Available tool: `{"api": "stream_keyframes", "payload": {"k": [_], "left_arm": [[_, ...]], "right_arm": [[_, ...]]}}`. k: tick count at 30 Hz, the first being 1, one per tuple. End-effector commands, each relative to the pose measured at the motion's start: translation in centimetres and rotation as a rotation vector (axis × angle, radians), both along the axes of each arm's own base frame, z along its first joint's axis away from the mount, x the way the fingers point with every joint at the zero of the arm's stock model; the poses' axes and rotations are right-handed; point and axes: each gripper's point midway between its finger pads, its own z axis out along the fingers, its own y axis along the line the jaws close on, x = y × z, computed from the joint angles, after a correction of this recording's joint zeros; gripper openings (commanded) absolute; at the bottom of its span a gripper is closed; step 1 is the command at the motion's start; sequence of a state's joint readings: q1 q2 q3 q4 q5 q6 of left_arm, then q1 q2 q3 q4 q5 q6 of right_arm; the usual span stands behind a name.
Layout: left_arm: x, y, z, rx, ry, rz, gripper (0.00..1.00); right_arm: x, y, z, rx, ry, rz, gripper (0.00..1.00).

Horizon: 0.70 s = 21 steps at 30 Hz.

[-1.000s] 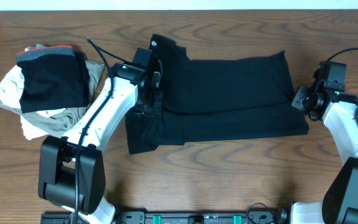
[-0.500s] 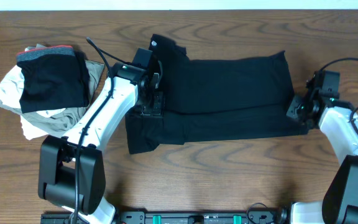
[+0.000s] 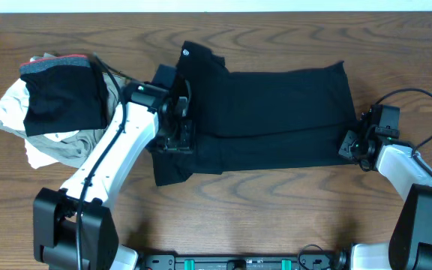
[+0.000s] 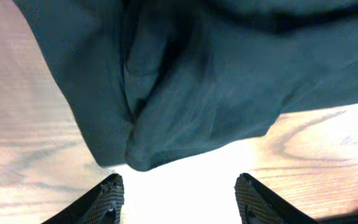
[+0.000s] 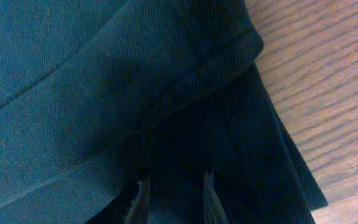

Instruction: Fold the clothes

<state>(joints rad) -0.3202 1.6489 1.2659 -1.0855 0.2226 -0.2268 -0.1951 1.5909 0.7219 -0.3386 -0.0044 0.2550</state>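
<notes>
The black shirt (image 3: 276, 112) lies spread in the middle of the worktop (image 3: 291, 217). Your left gripper (image 4: 179, 193) stands wide over its left end and holds nothing. Your right gripper (image 5: 174, 191) is narrow at the right hem corner, where two layers show. Whether it pinches cloth I cannot tell, as the view is too dark. If it takes only one layer, lifting may pull the layers apart. There is no container here; the other clothes (image 3: 51, 105) lie in a loose pile at the left.
</notes>
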Motion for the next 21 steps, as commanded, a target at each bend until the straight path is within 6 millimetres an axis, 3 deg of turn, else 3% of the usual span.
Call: {"api": "stream_keyframes", "payload": {"k": [1, 11, 17, 21], "left_arm": [[-1.4, 0.1, -1.7, 0.0, 0.063, 0.099, 0.61], [-0.6, 0.2, -5.7, -0.012, -0.006, 0.165, 0.61], [-0.1, 0.8, -6.0, 0.022, -0.038, 0.169, 0.6], [-0.3, 0.4, -5.9, 0.004, -0.03, 0.167, 0.47]], "right_arm": [[-0.2, 0.3, -0.2, -0.002, 0.005, 0.017, 0.27], [-0.2, 0.3, -0.2, -0.002, 0.007, 0.017, 0.28], [-0.3, 0.3, -0.2, -0.002, 0.008, 0.017, 0.28], [-0.3, 0.3, -0.2, -0.002, 0.008, 0.017, 0.28]]}}
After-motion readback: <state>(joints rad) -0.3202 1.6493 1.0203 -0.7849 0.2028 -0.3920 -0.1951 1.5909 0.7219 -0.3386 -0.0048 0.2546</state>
